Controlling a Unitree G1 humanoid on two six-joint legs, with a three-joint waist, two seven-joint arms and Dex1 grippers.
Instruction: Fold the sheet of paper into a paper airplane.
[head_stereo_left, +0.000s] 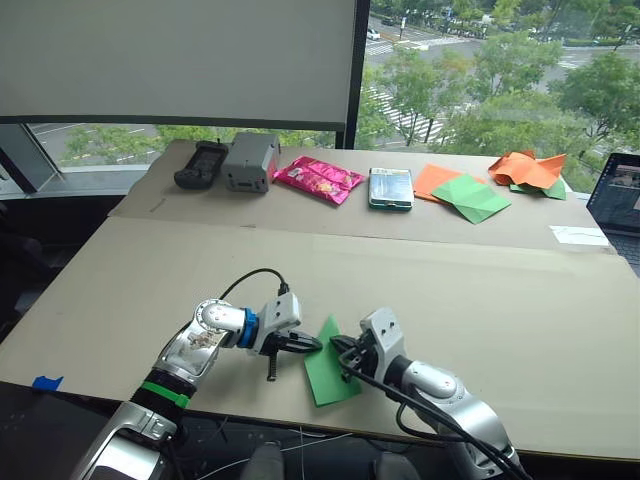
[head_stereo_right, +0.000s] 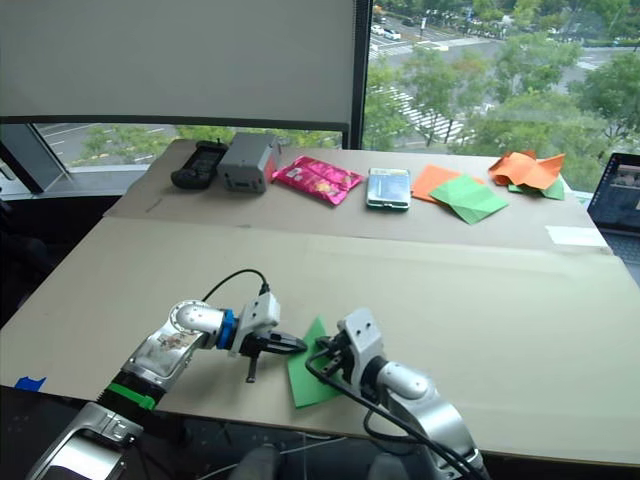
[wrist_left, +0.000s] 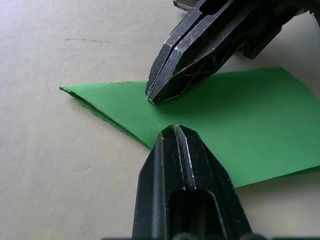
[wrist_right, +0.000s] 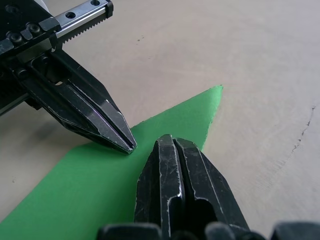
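Observation:
The bright green sheet of paper (head_stereo_left: 325, 380) lies flat near the table's front edge, folded into a pointed paper airplane wedge with layered edges (wrist_left: 240, 125). Its point aims away from me. My left gripper (head_stereo_left: 316, 345) comes in from the left, shut, with its tip resting on the paper's left side (wrist_right: 129, 146). The right gripper (head_stereo_left: 338, 350) reaches in from the right, also shut, and its tip presses on the paper close to the left one (wrist_left: 152, 97). The two tips nearly meet over the wedge's upper part. Neither gripper holds anything between its fingers.
On the far board lie a black device (head_stereo_left: 201, 164), a grey box (head_stereo_left: 248, 162), a pink snack pack (head_stereo_left: 319, 178), a teal-edged packet (head_stereo_left: 390, 187), a paler green folded diamond (head_stereo_left: 470, 197) and crumpled orange paper (head_stereo_left: 527, 168). A laptop (head_stereo_left: 620, 195) stands at the right edge.

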